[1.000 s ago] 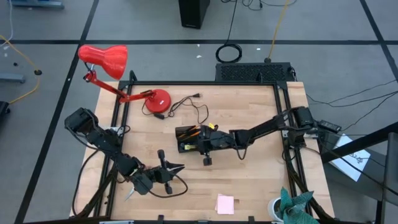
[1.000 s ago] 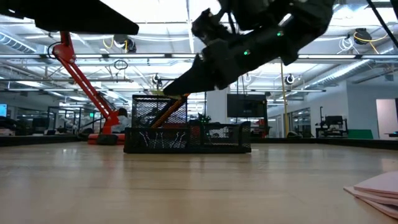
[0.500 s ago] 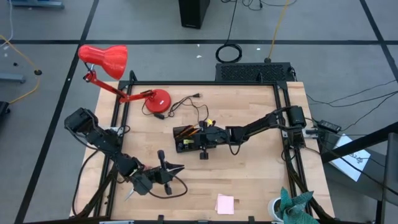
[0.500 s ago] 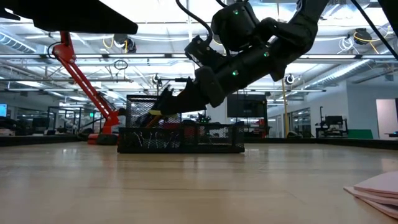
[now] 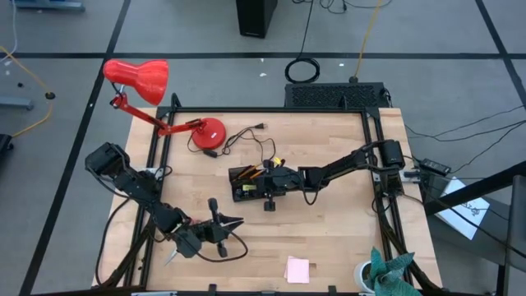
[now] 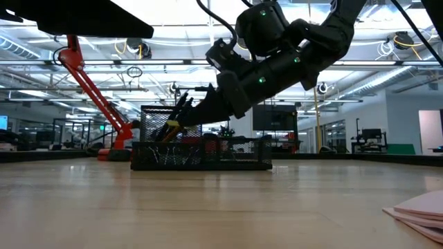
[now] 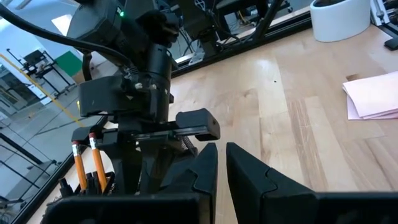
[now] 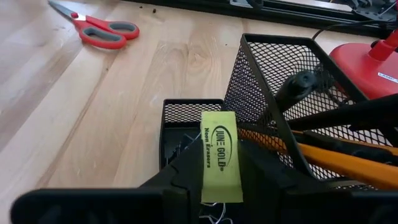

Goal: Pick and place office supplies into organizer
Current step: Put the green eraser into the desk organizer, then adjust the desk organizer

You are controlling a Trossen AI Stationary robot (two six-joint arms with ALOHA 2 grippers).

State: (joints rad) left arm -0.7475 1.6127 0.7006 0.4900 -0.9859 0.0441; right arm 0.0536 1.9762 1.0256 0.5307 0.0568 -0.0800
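The black mesh organizer point(image 5: 245, 182) point(image 6: 208, 155) stands mid-table. Orange pencils point(image 8: 323, 158) and a dark pen point(image 8: 298, 87) stand in its tall cup. My right gripper point(image 5: 261, 182) point(image 8: 219, 155) reaches in over its low compartment point(image 8: 186, 118), shut on a small yellow eraser point(image 8: 221, 149). Red-handled scissors point(image 8: 99, 28) lie flat on the wood at the front left, under my left arm. A pink sticky-note pad point(image 5: 297, 269) point(image 7: 373, 93) lies near the front edge. My left gripper point(image 5: 223, 228) point(image 7: 221, 168) waits front left, shut, with nothing between its fingers. My right gripper pinches the yellow eraser by its two long edges point(image 8: 221, 183) between its two fingers. The fingers slant down from the table's right and lie along the eraser. The eraser's printed end sticks out past the fingertips, over the organizer's low compartment. I cannot tell whether it rests on anything.
A red desk lamp point(image 5: 205, 131) stands at the far left with its black cord point(image 5: 255, 144) trailing behind the organizer. A white cup point(image 5: 366, 275) sits at the front right corner. Bare wood lies between the organizer and the pink pad.
My right gripper has gone toward the table's left edge and down with the yellow eraser, until its fingers stood over the organizer's low compartment. It has kept still there for the last half second.
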